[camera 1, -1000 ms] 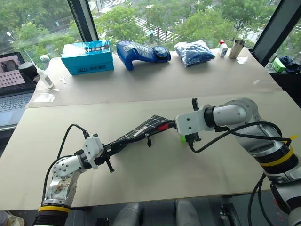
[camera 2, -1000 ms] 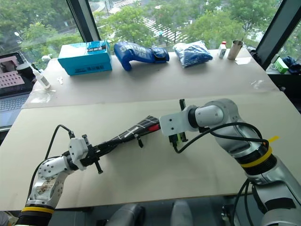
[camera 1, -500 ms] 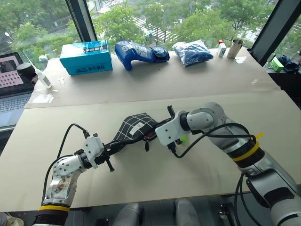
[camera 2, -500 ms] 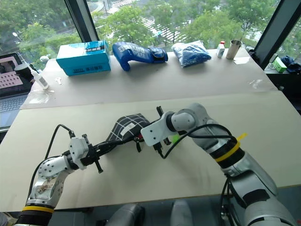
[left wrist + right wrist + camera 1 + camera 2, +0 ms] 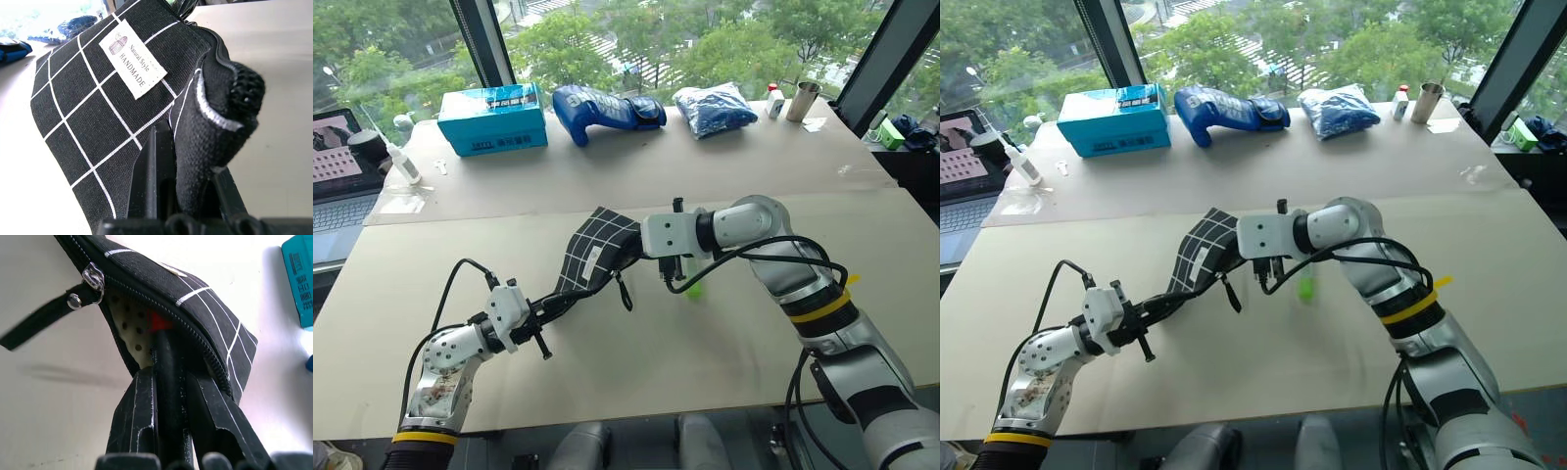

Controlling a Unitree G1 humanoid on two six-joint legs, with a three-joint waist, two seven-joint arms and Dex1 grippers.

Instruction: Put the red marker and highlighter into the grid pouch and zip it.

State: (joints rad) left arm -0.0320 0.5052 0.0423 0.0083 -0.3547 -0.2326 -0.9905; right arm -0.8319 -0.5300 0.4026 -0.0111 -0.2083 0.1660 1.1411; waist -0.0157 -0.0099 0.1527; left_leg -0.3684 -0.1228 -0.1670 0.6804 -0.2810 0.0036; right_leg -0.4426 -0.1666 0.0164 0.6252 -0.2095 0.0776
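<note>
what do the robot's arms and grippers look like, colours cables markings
Both arms have silver-grey rounded segments with black joints and a yellow band around the forearm. Loose black cables loop outside each arm. The left arm carries reddish speckled marks on its forearm shell. The left gripper and the right gripper each sit on a boxy white wrist block and end in two slim black fingers.

looks like an upper-floor office or lab test bench: big windows w/ treetops and a street below, paper-covered table, laptop at the left edge, teal box, metal cup.
</note>
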